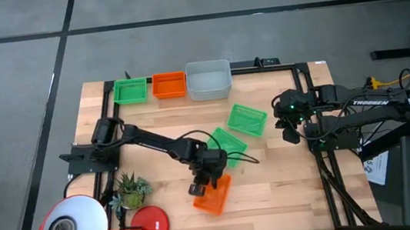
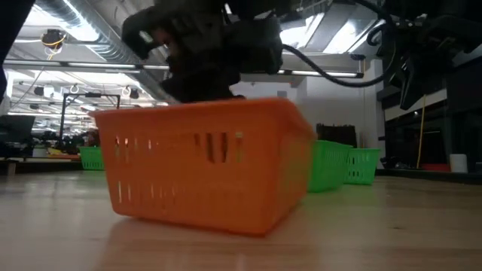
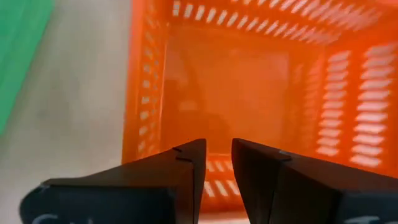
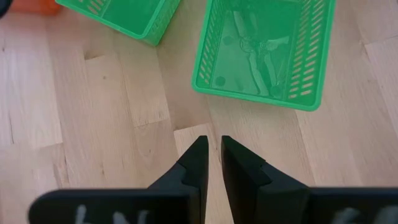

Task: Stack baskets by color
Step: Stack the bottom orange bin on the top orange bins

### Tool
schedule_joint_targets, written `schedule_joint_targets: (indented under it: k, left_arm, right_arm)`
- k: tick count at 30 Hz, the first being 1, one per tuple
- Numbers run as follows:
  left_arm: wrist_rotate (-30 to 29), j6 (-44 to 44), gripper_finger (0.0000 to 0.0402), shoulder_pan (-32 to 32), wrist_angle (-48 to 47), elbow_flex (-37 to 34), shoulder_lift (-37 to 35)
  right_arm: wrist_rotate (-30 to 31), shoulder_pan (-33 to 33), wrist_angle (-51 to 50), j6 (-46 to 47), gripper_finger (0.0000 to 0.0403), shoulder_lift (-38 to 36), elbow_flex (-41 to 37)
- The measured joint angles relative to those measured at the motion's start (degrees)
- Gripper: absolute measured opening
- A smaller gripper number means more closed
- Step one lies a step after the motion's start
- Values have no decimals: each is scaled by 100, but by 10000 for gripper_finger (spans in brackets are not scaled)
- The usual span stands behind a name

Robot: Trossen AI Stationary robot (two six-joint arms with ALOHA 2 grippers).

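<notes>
Back edge of table (image 1: 274, 177): green basket (image 1: 130, 90), orange basket (image 1: 169, 85) and grey basket (image 1: 209, 80) side by side in a row, serving as stack bases; number nested in each not discernible from above.

Still loose: two green baskets mid-table, one (image 1: 247, 119) nearer right arm, one (image 1: 226, 141) partly under left arm; one orange basket (image 1: 213, 195) toward front edge, turned at an angle, flat on the wood in low view.

Left gripper (image 3: 217, 163) over that orange basket's near rim, fingers narrowly apart, rim wall in the gap; firm pinch or not, cannot tell.

Right gripper (image 4: 210, 155) idle above bare wood near the green baskets, fingers nearly together, holding nothing.

Judgement: roughly mid-task; three loose baskets left.
</notes>
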Motion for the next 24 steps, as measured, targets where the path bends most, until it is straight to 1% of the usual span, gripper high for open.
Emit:
schedule_joint_targets:
  k: [2, 4, 10, 14, 24]
  left_arm:
    - [-431, -125, 69, -44, -213, 0, 0]
    - [-703, -166, 69, -66, -560, -2, -87]
    - [-1009, -164, 69, -16, -1403, -7, -184]
    - [-1075, -154, 69, 177, -1852, -1, -184]
    - [-1725, 572, 69, 788, -2436, -2, -208]
  right_arm:
    - [2, 1, -1, 0, 44, 1, 0]
    - [2, 2, -1, -1, 44, 0, 0]
    - [2, 2, -4, 3, 44, 2, 0]
    - [2, 1, -1, 5, 44, 1, 0]
    - [2, 1, -2, 9, 44, 2, 0]
